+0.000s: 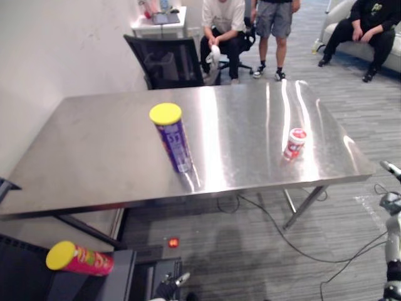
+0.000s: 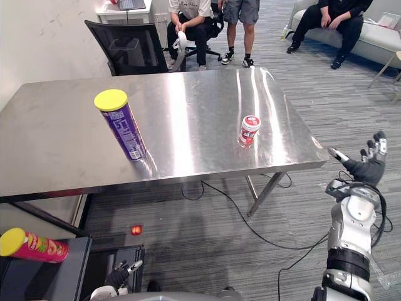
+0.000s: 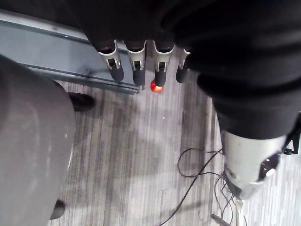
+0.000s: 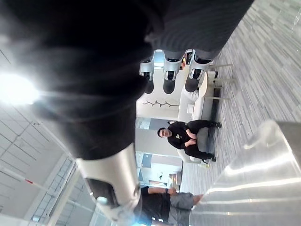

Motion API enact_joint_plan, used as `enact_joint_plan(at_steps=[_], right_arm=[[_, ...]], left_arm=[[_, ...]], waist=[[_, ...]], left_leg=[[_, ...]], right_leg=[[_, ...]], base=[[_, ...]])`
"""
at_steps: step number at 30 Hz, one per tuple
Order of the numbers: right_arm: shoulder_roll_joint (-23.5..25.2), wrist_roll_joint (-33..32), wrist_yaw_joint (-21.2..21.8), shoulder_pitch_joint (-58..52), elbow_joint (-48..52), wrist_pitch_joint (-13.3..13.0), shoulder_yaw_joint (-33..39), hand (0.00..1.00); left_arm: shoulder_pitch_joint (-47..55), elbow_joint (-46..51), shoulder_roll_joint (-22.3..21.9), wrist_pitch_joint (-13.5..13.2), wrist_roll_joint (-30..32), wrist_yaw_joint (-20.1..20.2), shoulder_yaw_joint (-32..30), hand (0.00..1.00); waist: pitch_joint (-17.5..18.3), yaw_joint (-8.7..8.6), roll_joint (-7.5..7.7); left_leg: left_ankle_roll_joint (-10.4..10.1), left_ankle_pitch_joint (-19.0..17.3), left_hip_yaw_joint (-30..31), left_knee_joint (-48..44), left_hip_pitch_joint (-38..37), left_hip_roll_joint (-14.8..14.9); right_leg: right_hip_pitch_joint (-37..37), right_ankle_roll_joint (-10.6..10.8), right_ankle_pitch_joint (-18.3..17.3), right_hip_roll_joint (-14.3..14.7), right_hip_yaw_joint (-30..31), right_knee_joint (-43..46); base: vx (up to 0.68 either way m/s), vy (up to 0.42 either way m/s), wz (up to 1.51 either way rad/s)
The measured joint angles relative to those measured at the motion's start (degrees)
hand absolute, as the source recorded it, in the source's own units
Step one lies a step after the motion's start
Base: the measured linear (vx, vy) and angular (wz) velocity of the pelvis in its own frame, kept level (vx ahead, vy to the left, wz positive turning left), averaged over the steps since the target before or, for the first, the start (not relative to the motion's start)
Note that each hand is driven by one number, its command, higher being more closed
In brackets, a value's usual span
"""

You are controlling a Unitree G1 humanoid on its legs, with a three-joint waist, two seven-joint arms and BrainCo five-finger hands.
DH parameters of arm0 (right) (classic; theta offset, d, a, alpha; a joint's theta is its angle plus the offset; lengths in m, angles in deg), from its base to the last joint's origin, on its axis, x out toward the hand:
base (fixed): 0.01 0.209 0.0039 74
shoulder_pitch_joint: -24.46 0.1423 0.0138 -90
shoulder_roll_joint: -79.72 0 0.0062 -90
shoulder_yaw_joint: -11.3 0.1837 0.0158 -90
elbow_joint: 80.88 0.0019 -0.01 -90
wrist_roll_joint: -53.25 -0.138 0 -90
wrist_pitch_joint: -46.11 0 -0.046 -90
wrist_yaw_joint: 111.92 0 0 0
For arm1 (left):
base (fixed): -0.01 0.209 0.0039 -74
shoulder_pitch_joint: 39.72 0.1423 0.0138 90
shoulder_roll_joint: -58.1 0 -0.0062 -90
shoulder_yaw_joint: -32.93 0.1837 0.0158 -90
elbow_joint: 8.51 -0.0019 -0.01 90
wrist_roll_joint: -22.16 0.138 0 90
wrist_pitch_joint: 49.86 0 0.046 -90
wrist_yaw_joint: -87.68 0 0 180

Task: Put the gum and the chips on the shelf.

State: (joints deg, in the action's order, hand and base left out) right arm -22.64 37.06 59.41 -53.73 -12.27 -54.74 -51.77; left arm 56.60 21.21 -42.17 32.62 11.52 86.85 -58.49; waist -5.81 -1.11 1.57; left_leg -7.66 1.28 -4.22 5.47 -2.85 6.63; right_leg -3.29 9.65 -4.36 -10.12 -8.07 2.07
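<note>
The big shiny table [image 1: 100, 150] takes up the middle of the eye views. Behind it, at the top of the frame, is a black chair [image 1: 166, 63]. A person in white [image 1: 224, 19] sits just beside the chair. Another person in black [image 2: 326, 15] sits on a sofa [image 2: 382, 37] in the upper right corner.

A dark shelf [image 2: 62, 276] is in the lower left corner, below the table's near edge. A red chips can [image 1: 78, 258] stands upright on the shelf, with its yellow lid on top.

A purple chips can [image 1: 171, 138] with a yellow lid stands on the table, a bit left of the middle and near the front edge. The gum [image 1: 294, 144], a small red and white tub, stands on the table right of the middle. It is well apart from the purple can.

The right hand [image 2: 366, 166] is at the right edge of the frame, off the table's right corner. Its fingers are loose and spread, and it holds nothing. The left hand [image 3: 136, 66] hangs low over the floor at the bottom of the frame. Its fingers are straight and it holds nothing.

A little red light [image 1: 173, 242] glows on the floor under the table.
</note>
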Motion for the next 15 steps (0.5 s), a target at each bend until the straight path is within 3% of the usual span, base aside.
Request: enact_joint_plan(at_steps=[8, 15], right_arm=[[-0.30, -0.02, 1.71, 4.56, -4.80, 0.68, -5.48, 0.00], [-3.88, -0.07, 2.03, 11.77, -10.03, 0.92, -10.06, 0.00]], left_arm=[[0.31, 1.29, 0.15, -0.32, -0.66, -0.23, 0.81, 0.00], [0.31, 3.27, 0.17, -0.80, -2.76, -0.66, 1.08, 0.00]], waist=[[-0.47, 0.16, 0.60], [-3.12, 0.19, 0.57]], left_leg=[[0.14, 0.42, 0.89, 0.01, 0.81, -0.13], [0.29, 1.09, 1.29, 0.01, 2.20, -0.35]], right_leg=[[0.09, 0.08, 0.06, -0.10, -0.94, 0.01], [1.18, 0.06, 0.87, -0.25, -1.03, -0.10]], base=[[-0.01, 0.000, 0.07], [-0.01, 0.002, 0.02]])
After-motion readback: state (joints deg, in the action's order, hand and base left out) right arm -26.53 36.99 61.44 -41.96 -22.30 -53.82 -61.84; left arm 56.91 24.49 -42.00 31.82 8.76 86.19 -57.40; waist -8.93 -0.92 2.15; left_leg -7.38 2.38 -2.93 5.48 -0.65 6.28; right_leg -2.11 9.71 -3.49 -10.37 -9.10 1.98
